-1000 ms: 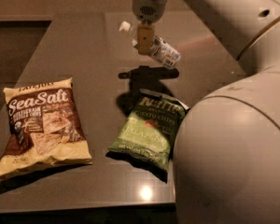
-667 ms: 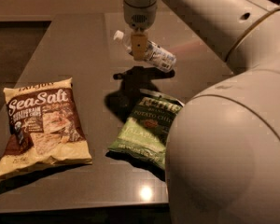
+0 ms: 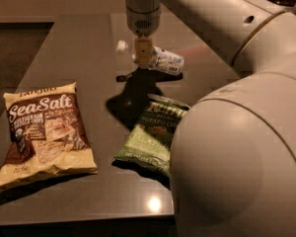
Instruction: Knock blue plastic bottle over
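The blue plastic bottle [image 3: 166, 61] is in the air above the dark table [image 3: 74, 48], toward the back middle. Its label is bluish-grey, and a small white cap [image 3: 121, 46] shows to the left, past the gripper. My gripper [image 3: 143, 56] hangs straight down from the arm and sits in front of the bottle's left part, well above the table. It hides the bottle's neck. I cannot tell whether it touches the bottle.
A brown and cream Sea Salt chip bag [image 3: 44, 132] lies at the front left. A green potato chip bag [image 3: 155, 132] lies front of centre, partly hidden by my arm's large white body [image 3: 237, 167]. The table's front edge [image 3: 79, 218] is near.
My gripper and arm have shifted slightly left with the bottle. The bottle was held in the air and has now been let go.
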Tool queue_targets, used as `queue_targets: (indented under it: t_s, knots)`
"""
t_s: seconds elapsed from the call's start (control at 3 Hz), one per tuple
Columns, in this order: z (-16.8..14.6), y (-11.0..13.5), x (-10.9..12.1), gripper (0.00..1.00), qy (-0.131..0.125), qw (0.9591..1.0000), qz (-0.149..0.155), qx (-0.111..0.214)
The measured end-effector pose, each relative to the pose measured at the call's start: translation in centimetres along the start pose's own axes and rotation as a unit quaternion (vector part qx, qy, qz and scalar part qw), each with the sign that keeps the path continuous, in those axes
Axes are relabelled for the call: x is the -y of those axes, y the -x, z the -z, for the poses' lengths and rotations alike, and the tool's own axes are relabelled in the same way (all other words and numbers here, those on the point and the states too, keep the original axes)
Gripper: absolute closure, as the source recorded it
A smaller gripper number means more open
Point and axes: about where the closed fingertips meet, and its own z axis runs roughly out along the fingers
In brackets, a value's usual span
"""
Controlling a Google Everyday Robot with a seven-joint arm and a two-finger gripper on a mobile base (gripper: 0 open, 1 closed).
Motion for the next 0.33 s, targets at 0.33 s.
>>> queue_targets:
  t_s: [0.33]
  knots:
    - [-0.1,0.06,0.08,0.0,-0.001,1.0,0.0,0.001]
